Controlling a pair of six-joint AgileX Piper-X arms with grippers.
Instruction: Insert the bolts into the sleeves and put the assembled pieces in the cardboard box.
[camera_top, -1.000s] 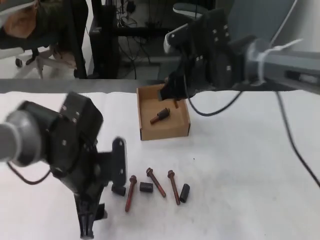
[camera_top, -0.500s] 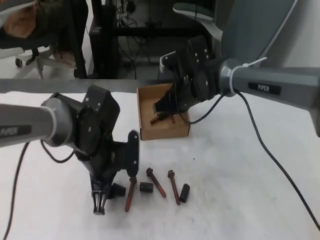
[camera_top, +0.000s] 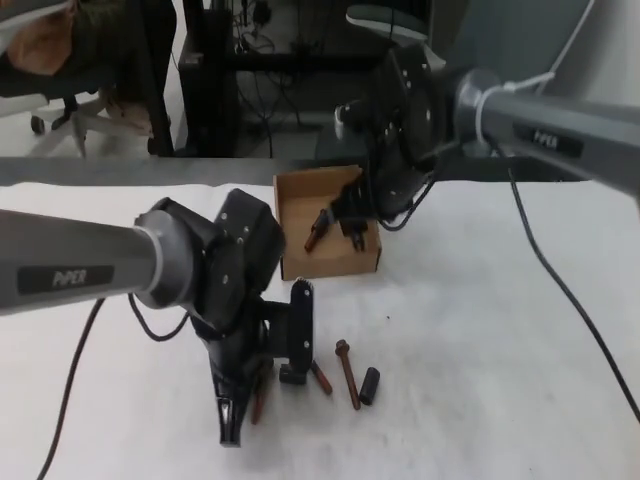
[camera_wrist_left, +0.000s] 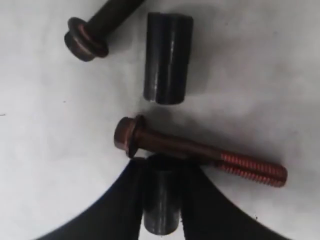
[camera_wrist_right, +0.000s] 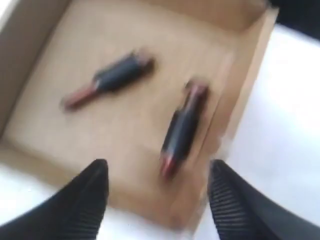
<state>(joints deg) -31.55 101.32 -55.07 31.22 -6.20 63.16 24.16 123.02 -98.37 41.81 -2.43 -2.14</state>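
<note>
Nearest, toward the near edge of the bench (camera_top: 480, 350): left gripper (camera_wrist_left: 162, 170) down at the surface, fingers (camera_wrist_left: 120, 215) pressed against both long sides of a sleeve (camera_wrist_left: 161, 200), so pinching it, as far as visible. Just past the sleeve's end, lying crosswise and seemingly touching it, a bolt (camera_wrist_left: 200, 152). Then a second sleeve (camera_wrist_left: 168, 57), near but apart, and the head of a second bolt (camera_wrist_left: 87, 39). Further along the same row, a third bolt (camera_top: 346, 373) and a third sleeve (camera_top: 369, 385), just beside each other. Probably steel, so stiff, hard and not fragile, light enough for the fingers. Smooth and round, though, so likely to roll on the bench or to slip in a weak grip. Best to take a sleeve across the middle of its wall, keeping both open ends free. Best to take a bolt near the head, leaving the threaded tip free for entering. Farther, toward the far edge at the middle: box (camera_wrist_right: 250, 75), with a first piece (camera_wrist_right: 117, 77) and a second piece (camera_wrist_right: 182, 127) lying assembled on its floor, apart from each other. Above the box, right gripper (camera_wrist_right: 159, 200), spread wide, with nothing in between.
</note>
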